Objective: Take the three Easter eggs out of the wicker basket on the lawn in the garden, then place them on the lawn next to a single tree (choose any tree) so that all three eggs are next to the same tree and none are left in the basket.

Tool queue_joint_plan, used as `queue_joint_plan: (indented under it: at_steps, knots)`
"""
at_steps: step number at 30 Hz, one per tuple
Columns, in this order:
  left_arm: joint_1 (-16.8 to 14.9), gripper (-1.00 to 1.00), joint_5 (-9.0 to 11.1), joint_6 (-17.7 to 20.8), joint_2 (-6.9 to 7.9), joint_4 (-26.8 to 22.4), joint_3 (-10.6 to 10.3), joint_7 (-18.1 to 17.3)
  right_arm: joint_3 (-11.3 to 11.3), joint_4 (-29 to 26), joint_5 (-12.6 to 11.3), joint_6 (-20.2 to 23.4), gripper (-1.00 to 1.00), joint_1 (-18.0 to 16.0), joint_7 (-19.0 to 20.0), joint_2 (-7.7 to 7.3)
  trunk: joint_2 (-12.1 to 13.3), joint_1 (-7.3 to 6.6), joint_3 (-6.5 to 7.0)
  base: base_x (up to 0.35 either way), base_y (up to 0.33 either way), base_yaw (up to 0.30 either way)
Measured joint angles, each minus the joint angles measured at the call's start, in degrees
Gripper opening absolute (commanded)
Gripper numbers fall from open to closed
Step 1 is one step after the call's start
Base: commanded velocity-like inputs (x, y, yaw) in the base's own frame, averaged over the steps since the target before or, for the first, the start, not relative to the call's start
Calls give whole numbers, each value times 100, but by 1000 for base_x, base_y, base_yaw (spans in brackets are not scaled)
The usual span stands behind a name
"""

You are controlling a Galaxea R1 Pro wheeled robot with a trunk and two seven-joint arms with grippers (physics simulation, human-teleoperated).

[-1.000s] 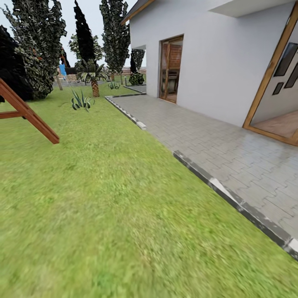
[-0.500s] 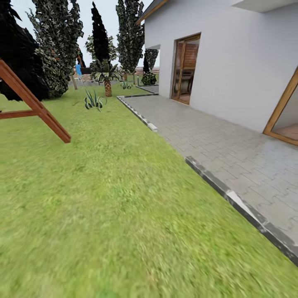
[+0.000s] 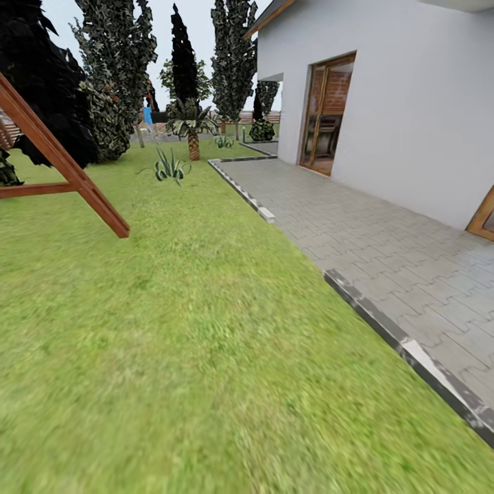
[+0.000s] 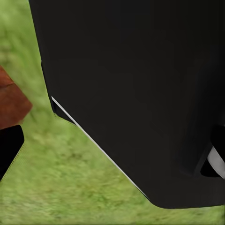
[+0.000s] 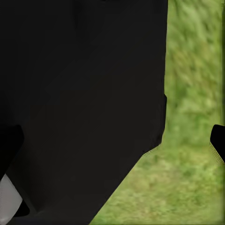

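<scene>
The lawn spreads in mottled green across the head view, from the near edge to the back of the garden. The Easter eggs and the wicker basket are out of view. In the left wrist view a black body panel of the robot hangs over grass, with a dark piece at the picture's edge. The right wrist view has the same black panel over grass and a dark tip at its edge. I cannot tell how either gripper's jaws stand.
A slanted brown playset beam stands on the grass at left. A grey paved patio with a stone kerb borders the lawn at right, below a white house wall. Tall narrow trees, a small palm and a spiky plant stand far back.
The whole head picture has slid to the right: the camera has turned left. More of the playset beam shows, and the near door frame has almost left the picture.
</scene>
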Motion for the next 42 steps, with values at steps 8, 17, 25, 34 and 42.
queue_joint_plan:
  at_steps: [8,17,25,34,42]
  knots:
    - [0,100,2,0,0,1,0,0,0,0,0,0,100,0,-2,6,0,0,0,341,0,0]
    - [0,100,2,0,0,1,0,0,1,0,0,-1,100,0,-2,8,0,0,0,341,0,78]
    - [0,100,2,0,0,1,0,0,0,0,0,-6,100,0,4,0,0,0,0,341,0,218]
    - [0,100,3,0,0,0,0,0,0,0,0,0,100,0,7,0,0,0,0,341,0,180]
    - [0,100,4,0,0,-2,0,0,0,0,0,0,100,0,7,0,0,0,0,341,0,12]
